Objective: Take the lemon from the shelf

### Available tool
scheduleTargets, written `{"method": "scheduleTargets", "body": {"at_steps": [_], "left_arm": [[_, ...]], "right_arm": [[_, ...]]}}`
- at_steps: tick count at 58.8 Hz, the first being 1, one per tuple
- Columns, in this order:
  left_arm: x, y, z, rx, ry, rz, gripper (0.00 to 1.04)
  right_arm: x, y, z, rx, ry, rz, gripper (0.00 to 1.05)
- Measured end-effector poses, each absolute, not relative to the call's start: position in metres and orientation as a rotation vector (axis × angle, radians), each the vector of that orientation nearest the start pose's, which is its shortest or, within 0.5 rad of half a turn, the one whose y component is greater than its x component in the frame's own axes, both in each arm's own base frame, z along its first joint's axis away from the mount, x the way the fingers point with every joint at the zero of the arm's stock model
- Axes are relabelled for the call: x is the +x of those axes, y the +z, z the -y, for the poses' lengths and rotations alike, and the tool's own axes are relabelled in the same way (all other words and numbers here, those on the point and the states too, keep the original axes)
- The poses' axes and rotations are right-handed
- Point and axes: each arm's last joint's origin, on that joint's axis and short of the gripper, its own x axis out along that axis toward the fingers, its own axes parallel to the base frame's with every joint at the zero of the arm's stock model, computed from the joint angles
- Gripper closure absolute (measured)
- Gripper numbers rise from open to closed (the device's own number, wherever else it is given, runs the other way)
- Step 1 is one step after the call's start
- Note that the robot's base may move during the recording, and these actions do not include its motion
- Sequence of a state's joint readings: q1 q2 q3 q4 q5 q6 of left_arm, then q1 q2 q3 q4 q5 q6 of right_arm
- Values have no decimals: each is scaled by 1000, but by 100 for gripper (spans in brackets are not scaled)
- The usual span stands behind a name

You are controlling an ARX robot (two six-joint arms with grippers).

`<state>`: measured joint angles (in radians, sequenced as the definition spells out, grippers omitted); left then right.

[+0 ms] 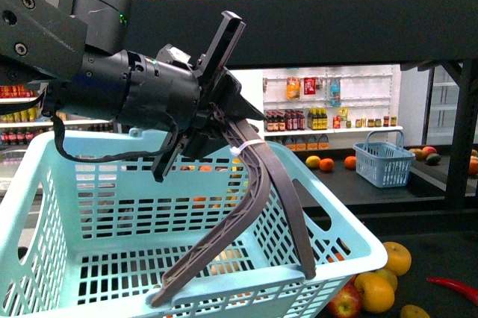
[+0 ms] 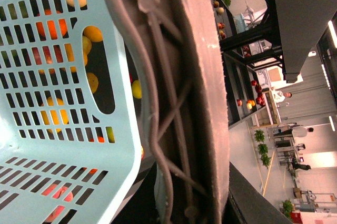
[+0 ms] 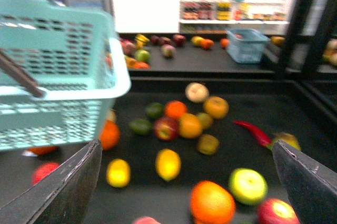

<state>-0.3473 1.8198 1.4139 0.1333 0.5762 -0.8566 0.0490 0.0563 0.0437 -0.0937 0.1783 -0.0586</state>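
Observation:
Two yellow lemons lie on the black tier of the shelf (image 3: pixel 237 84) in the right wrist view, one lemon (image 3: pixel 168 163) mid-tier and a second (image 3: pixel 118 172) beside it. My right gripper (image 3: pixel 187 195) hangs open above them, its fingers (image 3: pixel 63 192) wide apart and holding nothing. In the front view my left gripper (image 1: pixel 220 120) is shut on the grey-brown basket handle (image 1: pixel 265 184) of a light blue basket (image 1: pixel 82 191), held up in front of the shelf (image 1: pixel 314 30). The left wrist view shows the basket handle (image 2: pixel 179 103) against the basket wall (image 2: pixel 52 103).
Mixed fruit surrounds the lemons: oranges (image 3: pixel 212 202), red apples (image 3: pixel 165 128), a green apple (image 3: pixel 247 184), limes (image 3: pixel 140 125), a red chilli (image 3: pixel 255 132). A small blue basket (image 1: pixel 384 160) stands on the far tier. Dark uprights (image 1: pixel 459 139) rise at the right.

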Motion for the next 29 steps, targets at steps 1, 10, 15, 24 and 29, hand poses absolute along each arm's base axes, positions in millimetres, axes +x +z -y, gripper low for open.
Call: {"method": "scheduleTargets", "body": {"at_steps": [1,10,15,24,29], "left_arm": [[392,293,159,-819,-742,-656,91],[392,293,159,-820,-739,-655,91],[392,293,159,-819,-738,-654,91],[392,293,158,-819,-735,-653,91],[392,293,158,-817,-736,-653,91]], "right_arm": [[99,163,2,-111,-184,-185,7],[117,159,13,-112,-214,-412,7],[141,168,26,-59,-202,-459,7],[202,169,51,-6,-161,-522,7],[244,156,61,10,-119,-582,7]]}}
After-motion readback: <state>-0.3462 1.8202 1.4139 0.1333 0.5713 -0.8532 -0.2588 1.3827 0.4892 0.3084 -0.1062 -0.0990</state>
